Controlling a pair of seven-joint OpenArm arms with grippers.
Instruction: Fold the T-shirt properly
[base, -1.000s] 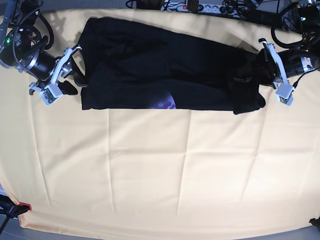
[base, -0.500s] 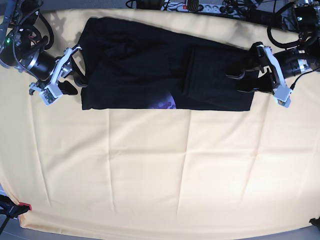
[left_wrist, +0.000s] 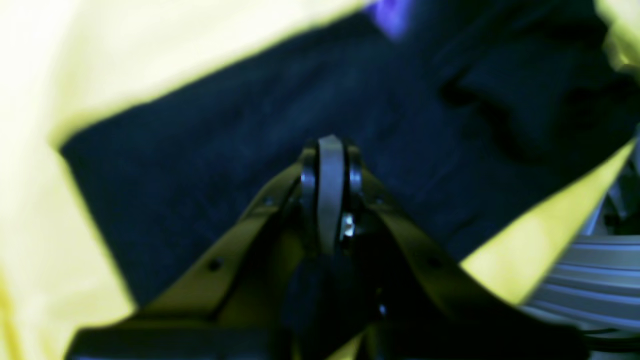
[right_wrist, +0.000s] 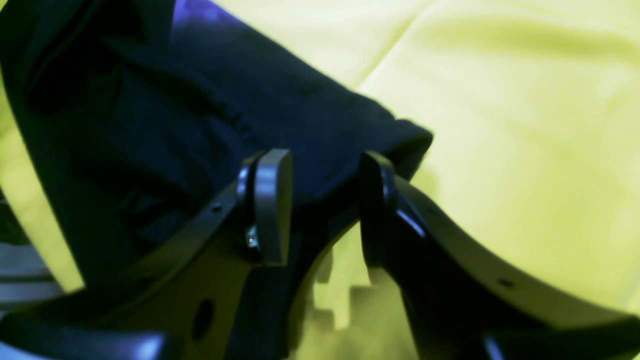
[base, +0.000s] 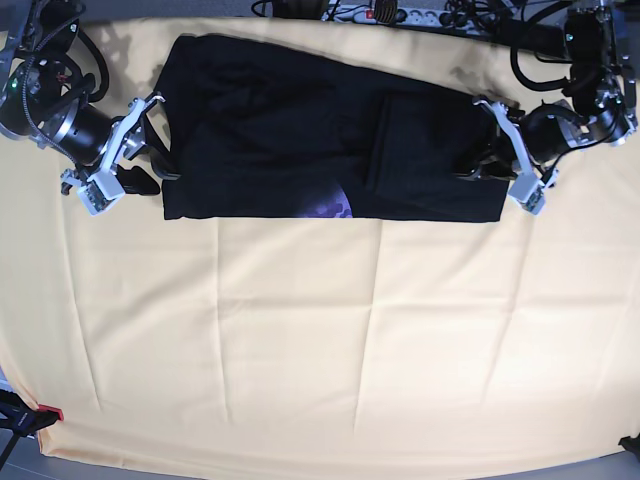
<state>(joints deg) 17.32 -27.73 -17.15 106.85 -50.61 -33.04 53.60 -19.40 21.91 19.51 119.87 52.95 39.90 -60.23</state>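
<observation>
T-shirt (base: 330, 150) cloth is lying as a long black band across the far part of the counter, on the cream-yellow table cloth (base: 330, 330). A narrower panel at the band's end near the left tool is being shown doubled over onto the body, its edge running as a straight seam across the band. A small patch of the purple-blue print (base: 335, 206) is peeking out at the near hem, so the printed side is judged to be turned mostly inward.

At that doubled end the left tool (base: 478, 165) is being held over the black cloth with its jaws pressed together and nothing seen between them; it is judged to be empty, free of the panel. At the opposite end the right tool (base: 150, 170) is being held with its jaws partly apart, straddling the short edge of the shirt; in the right wrist view a black corner (right_wrist: 395, 145) is lying between the fingers (right_wrist: 270, 200), but a real grip is not being shown.

No brand, label or readable writing is being made out on the shirt or the arms.
</observation>
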